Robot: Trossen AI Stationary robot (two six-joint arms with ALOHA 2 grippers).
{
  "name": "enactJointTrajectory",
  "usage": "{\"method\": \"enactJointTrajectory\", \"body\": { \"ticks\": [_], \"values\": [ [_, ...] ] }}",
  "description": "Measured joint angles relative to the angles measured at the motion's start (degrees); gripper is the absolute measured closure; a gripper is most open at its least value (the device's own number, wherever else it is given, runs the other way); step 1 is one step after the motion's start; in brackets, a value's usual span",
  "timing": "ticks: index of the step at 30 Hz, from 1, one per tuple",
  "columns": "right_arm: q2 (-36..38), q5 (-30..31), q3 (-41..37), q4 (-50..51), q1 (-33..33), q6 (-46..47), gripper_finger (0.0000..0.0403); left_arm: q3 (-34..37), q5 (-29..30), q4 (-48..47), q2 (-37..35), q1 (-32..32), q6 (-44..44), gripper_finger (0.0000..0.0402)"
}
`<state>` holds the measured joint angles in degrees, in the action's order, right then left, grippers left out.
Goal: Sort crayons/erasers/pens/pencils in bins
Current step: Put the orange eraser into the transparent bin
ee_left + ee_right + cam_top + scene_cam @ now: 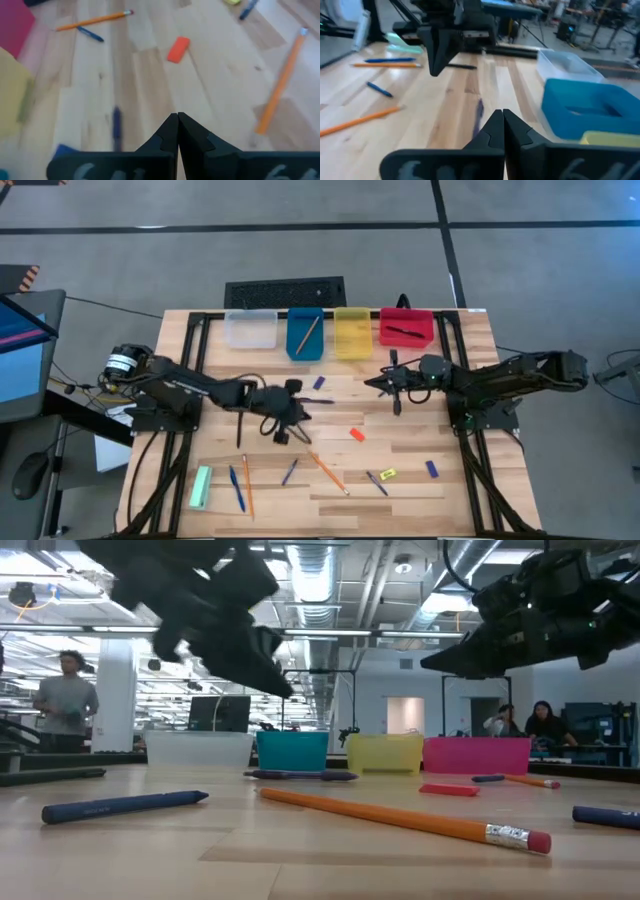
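Four bins stand in a row at the far edge: clear (250, 330), blue (306, 333) with a pencil inside, yellow (352, 332), red (407, 328) with a dark pen inside. My left gripper (310, 412) hangs shut and empty above mid-table, tipped downward; past its tips (177, 116) lies an orange-red eraser (178, 49). My right gripper (368, 385) is shut, empty and nearly level in front of the yellow bin, pointing at the left arm (440, 50). A dark pen (320, 400) lies on the table between the two grippers.
Loose on the near half lie pencils (327, 472) (247, 485), pens (237, 488) (289, 471) (377, 483), a yellow eraser (388, 474), blue erasers (432, 468) (320, 383) and a green block (201, 487). People stand in the room beyond the table (65, 700).
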<state>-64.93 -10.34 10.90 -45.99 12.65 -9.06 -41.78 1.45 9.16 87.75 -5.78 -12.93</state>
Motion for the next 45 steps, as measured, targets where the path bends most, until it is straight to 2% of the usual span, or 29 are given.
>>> {"method": "enactJointTrajectory", "body": {
  "ticks": [6,13,15,17,21,25,32,35,38,45],
  "values": [
    [0.00,2.21,0.00,2.25,0.17,0.00,0.0395,-1.44,-9.42,4.57,4.87,6.00,-4.83,0.0402],
    [0.00,3.09,0.00,3.27,-0.48,2.92,0.0395,-5.55,-16.55,5.86,12.33,7.86,-8.37,0.0401],
    [0.00,4.28,0.02,4.47,-1.96,5.74,0.0395,-4.80,-16.02,6.75,12.80,7.94,-8.43,0.0401],
    [0.00,8.10,0.32,6.41,-4.46,7.73,0.0395,-3.33,-14.21,8.63,12.78,7.94,-8.38,0.0402],
    [0.00,16.48,3.72,15.73,-10.27,10.57,0.0395,0.54,-13.13,16.40,12.28,7.94,-5.61,0.0401],
    [0.00,21.78,7.78,26.30,-15.90,17.57,0.0395,5.69,-13.11,25.09,12.28,7.94,-2.86,0.0402],
    [0.00,28.80,12.06,37.00,-25.22,31.39,0.0382,14.31,-12.55,49.87,12.27,9.13,3.05,0.0401],
    [-0.68,34.01,15.03,44.89,-28.94,38.59,0.0375,16.80,-12.59,57.48,12.27,9.25,4.47,0.0402],
    [-3.00,37.82,19.11,51.65,-32.31,44.40,0.0368,17.53,-12.59,58.52,12.27,9.25,5.00,0.0402],
    [-13.97,38.65,26.28,57.88,-35.36,54.62,0.0342,17.68,-11.18,57.47,12.27,9.27,6.00,0.0401]
  ]
}}
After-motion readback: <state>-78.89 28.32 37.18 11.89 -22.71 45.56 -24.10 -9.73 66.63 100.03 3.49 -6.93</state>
